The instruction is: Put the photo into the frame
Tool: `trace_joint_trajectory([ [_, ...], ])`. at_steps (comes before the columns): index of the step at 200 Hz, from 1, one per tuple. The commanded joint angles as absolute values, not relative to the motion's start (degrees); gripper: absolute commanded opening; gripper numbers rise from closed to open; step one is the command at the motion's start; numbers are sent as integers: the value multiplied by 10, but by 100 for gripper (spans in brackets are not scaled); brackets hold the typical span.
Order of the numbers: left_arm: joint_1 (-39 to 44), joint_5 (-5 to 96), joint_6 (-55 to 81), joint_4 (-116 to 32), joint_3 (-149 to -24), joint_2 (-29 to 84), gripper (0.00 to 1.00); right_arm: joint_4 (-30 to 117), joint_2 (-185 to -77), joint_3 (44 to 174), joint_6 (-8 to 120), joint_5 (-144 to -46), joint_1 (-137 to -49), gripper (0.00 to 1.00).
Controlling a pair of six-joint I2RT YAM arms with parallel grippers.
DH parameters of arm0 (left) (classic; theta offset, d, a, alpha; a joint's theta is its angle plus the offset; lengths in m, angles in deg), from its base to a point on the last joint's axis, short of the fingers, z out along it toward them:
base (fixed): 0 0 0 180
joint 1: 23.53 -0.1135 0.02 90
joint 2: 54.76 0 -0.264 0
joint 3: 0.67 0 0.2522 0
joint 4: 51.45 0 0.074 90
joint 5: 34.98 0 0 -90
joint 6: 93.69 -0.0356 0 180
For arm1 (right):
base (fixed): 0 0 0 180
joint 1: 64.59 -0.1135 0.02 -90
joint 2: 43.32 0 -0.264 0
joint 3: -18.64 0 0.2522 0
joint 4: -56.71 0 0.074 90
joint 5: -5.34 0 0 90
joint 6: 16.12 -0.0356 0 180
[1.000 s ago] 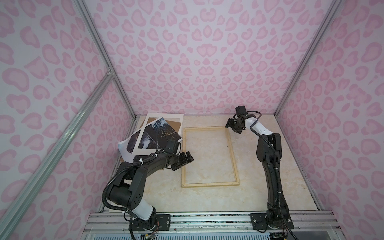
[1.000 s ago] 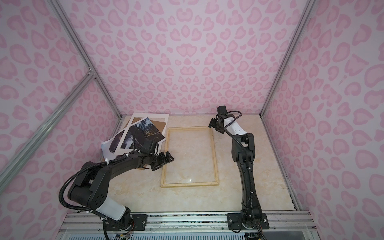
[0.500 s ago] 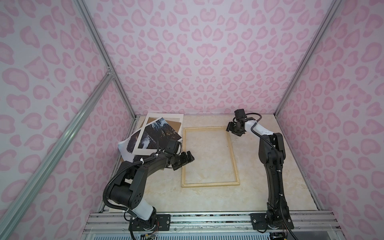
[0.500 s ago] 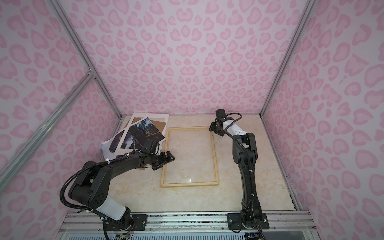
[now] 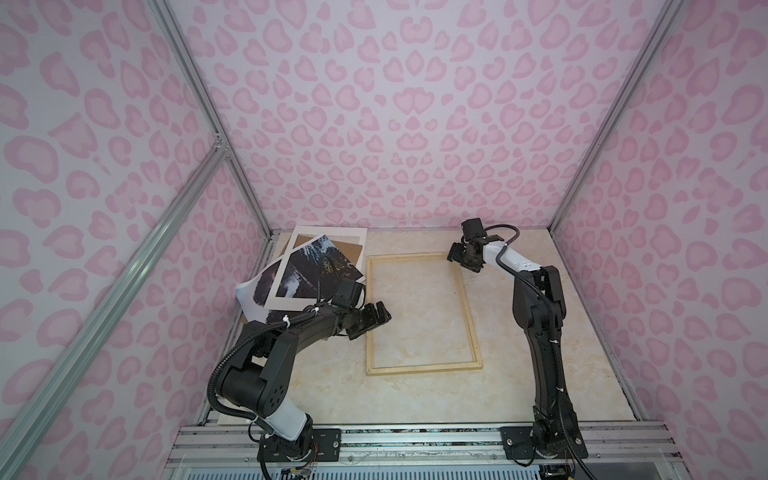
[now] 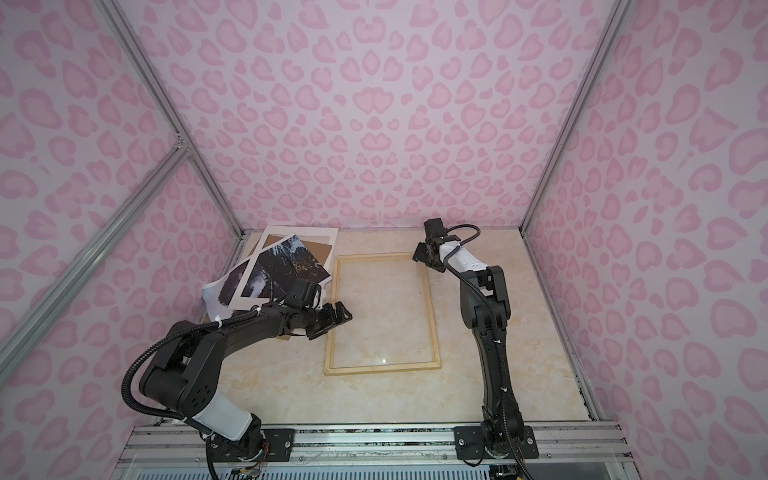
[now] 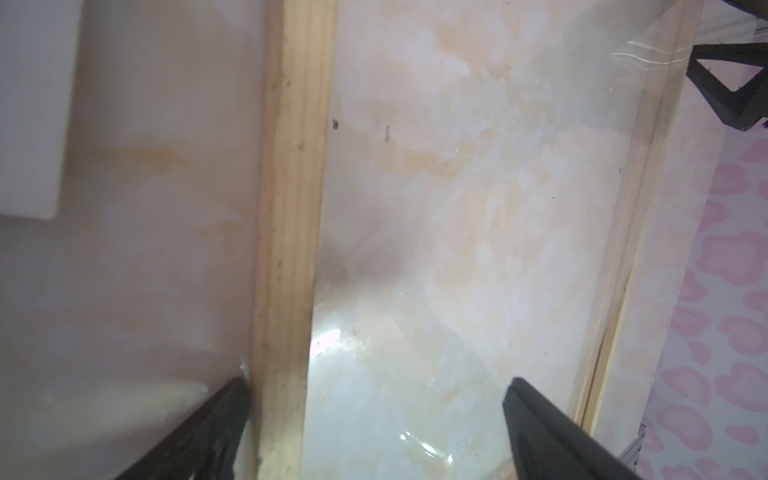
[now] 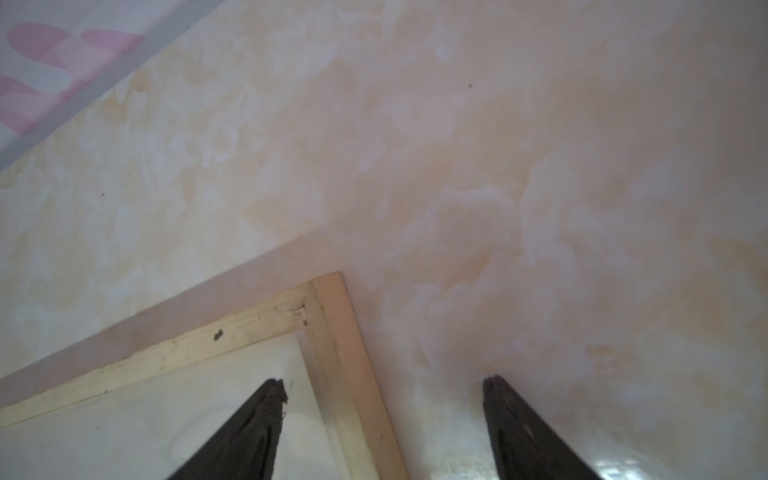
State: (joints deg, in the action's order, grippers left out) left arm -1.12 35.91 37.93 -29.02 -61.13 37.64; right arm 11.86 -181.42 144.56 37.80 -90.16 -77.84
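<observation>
**Both grippers straddle the frame's rails, and the photo lies outside it**
The left gripper (image 5: 377,318) gapes wide across the frame's (image 5: 424,369) left rail and holds nothing. The right gripper (image 8: 386,399) stands open astride the far right corner, also empty. The photo (image 5: 318,268) lies curled in the far-left pile with the white mat board (image 5: 332,232). Closing or lifting unevenly could skew the frame into that pile.

The pale wooden frame (image 5: 423,368) lies flat and empty (its clear pane catches a glint), while the photo (image 5: 309,270), a dark waterfall print with a white margin, lies askew just beside its far left corner.
</observation>
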Motion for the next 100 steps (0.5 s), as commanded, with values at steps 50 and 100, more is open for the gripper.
trace_joint_trajectory([
  [50,-10,361,388,-264,-602,364,99,-8,-1843,1431,317,-890,-789,84],
  [100,-9,322,403,-285,-620,378,99,42,-1760,1365,326,-896,-799,64],
])
